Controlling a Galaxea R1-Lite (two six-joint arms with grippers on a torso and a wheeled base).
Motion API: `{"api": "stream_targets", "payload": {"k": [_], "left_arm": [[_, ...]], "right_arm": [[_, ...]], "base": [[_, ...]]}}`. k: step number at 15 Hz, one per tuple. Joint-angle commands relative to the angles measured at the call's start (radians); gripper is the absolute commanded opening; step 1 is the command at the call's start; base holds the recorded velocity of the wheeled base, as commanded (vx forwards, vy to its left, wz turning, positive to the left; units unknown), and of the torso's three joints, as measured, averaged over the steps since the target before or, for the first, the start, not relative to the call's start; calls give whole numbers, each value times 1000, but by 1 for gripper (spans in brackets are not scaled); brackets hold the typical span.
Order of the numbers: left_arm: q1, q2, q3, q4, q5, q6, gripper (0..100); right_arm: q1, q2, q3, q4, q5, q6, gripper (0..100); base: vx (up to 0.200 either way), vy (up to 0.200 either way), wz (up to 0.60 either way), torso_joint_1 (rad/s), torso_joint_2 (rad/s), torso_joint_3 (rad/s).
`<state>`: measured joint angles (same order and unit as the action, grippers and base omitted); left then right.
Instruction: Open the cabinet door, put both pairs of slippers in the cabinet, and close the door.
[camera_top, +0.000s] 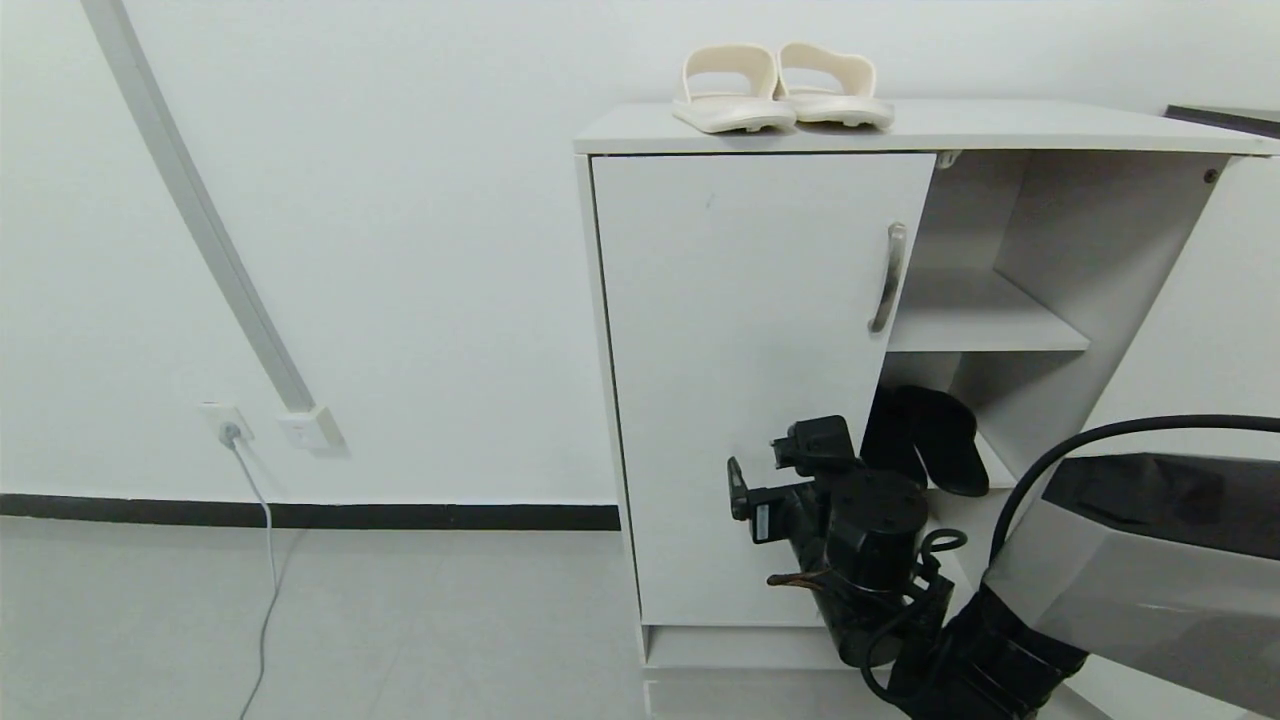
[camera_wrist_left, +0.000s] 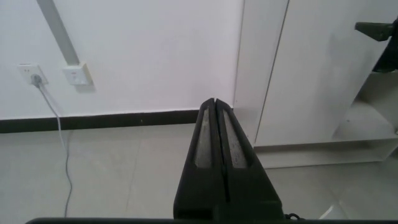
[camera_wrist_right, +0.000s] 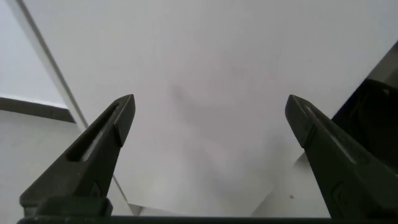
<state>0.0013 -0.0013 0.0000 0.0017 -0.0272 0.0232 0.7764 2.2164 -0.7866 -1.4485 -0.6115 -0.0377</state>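
While beige slippers (camera_top: 782, 90) sit at the cabinet (camera_top: 1000, 125) top's front edge and black slippers (camera_top: 935, 440) inside it, right gripper (camera_wrist_right: 208, 109) faces the door (camera_top: 740, 380) released, left gripper (camera_wrist_left: 214, 106) clenched empty.

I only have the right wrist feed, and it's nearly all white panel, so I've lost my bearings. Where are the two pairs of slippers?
Observer: The beige pair sits on top of the cabinet, above the closed door.
Operator: And the dark pair?
Observer: The black pair stands inside the open right side, on a lower shelf.
Operator: Is the left arm holding anything?
Observer: No. The left gripper is shut with nothing in it, above the floor near the cabinet's base.
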Motion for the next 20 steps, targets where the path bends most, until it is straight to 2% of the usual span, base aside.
{"api": "stream_targets", "payload": {"k": [1,10,13,20], "left_arm": [[0,1,0,0,0,0,0],[0,1,0,0,0,0,0],[0,1,0,0,0,0,0],[0,1,0,0,0,0,0]], "right_arm": [[-5,-3,10,-3,7,-1,100],[-5,5,13,-4,7,-16,100],[-5,5,15,-3,7,-16,100],[-3,9,21,-1,7,-21,100]], "base": [[0,0,0,0,0,0],[0,0,0,1,-11,-14],[0,0,0,17,-219,-303],[0,0,0,76,-473,-360]]}}
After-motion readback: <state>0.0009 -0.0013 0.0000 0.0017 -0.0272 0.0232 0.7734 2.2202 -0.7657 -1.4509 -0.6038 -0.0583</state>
